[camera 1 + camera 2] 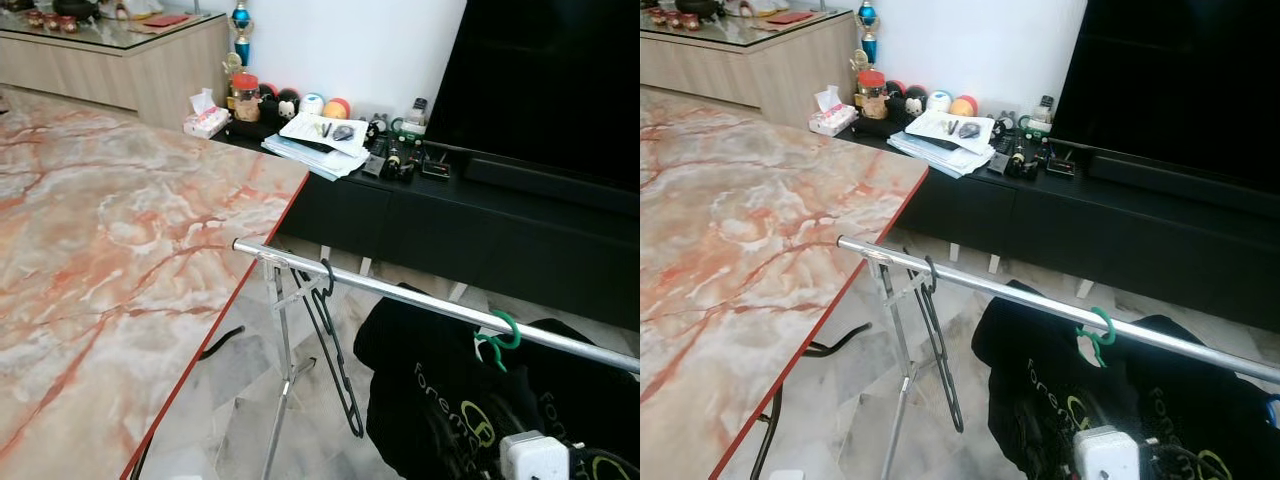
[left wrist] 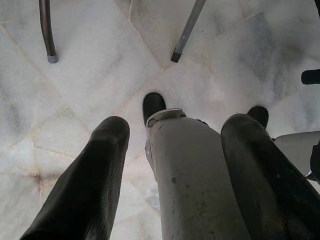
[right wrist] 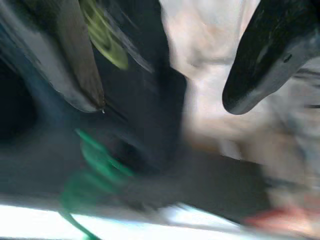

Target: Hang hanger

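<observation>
At least three hangers on the rail: a black hanger (image 1: 338, 362) hung empty by its hook near the rail's left end; a green hanger (image 1: 499, 338) hooked farther right carried a black garment (image 1: 440, 385) with yellow-green print; a blue one showed at the right edge.
Rail: a silver rail (image 1: 400, 293) ran from beside the table edge down toward the right, held up by a folding metal stand (image 1: 284, 350).
Left gripper: the left gripper (image 2: 172, 130) pointed down at the pale marble floor (image 2: 100, 65); its two black fingers (image 2: 95, 170) stood spread wide apart, holding nothing and touching nothing, with the robot's own grey leg (image 2: 192, 180) seen between them.
Right gripper: the right gripper (image 3: 165, 100) had its fingers parted with a broad gap; nothing sat in that gap, and the blurred view showed dark cloth and a green shape (image 3: 85, 170), likely the green hanger, beyond the fingertips. Whether a fingertip brushed the cloth could not be told.
Table: a marble-patterned table (image 1: 110, 260) with a red edge filled the left side, its corner just beside the rail's end.
Background: a low black TV cabinet (image 1: 450, 215) carried papers (image 1: 320, 140), a tissue box (image 1: 205, 120) and small ornaments, with a dark screen (image 1: 545, 80) above it.
Foreground: a white block (image 1: 535, 455) of the robot's body showed at the bottom edge in front of the garment.
</observation>
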You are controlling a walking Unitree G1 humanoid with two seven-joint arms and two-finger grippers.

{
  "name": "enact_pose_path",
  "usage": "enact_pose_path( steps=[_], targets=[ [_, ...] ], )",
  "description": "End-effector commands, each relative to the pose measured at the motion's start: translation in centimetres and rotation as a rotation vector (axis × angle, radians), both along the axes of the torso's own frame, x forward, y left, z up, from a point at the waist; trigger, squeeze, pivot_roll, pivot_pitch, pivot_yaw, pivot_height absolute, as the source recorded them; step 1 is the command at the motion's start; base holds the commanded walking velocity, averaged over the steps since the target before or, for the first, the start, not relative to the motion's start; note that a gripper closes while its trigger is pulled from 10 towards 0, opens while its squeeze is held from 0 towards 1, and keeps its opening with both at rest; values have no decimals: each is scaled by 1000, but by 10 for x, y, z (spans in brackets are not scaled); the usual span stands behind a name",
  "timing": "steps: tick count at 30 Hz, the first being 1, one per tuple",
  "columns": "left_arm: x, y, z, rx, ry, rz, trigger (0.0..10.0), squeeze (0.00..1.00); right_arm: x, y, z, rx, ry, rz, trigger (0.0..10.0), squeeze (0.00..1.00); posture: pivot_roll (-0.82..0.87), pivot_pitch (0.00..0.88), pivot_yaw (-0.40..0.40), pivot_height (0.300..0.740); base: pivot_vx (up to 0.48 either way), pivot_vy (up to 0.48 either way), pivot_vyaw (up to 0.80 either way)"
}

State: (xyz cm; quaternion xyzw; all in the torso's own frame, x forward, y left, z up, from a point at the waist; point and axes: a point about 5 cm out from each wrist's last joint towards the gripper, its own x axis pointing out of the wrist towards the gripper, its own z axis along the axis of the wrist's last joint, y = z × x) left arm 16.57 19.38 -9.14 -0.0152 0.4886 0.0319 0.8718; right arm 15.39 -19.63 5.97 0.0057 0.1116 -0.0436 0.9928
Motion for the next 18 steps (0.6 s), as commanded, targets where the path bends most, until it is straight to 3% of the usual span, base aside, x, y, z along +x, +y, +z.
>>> enact_pose_path(
  steps=[1,4,5,8,12,18],
  targets=[
    [-9,-2,-4,-5,38,-14,10000,0,-6,-22,-3,-1,94,-150,10000,0,-32,53,-64,740,0,0,0],
    [-8,-2,-4,-6,38,-13,10000,0,-6,-29,-7,-40,150,-199,10000,0,-28,54,-66,740,0,0,0],
    [-8,-2,-4,-6,37,-11,10000,0,-6,-36,-10,-14,173,-279,10000,0,-19,53,-70,740,0,0,0],
    [-8,-2,-4,-6,36,-8,10000,0,-7,-45,-16,-33,236,-354,10000,0,-19,52,-72,740,0,0,0],
    [-8,-2,-4,-6,36,-4,10000,0,-7,-58,-19,-97,292,-412,10000,0,-15,54,-74,740,0,0,0],
    [-9,-2,-4,-7,39,-9,10000,0,-10,-61,-37,-66,418,-416,10000,0,-14,56,-73,740,0,0,0]
  ],
)
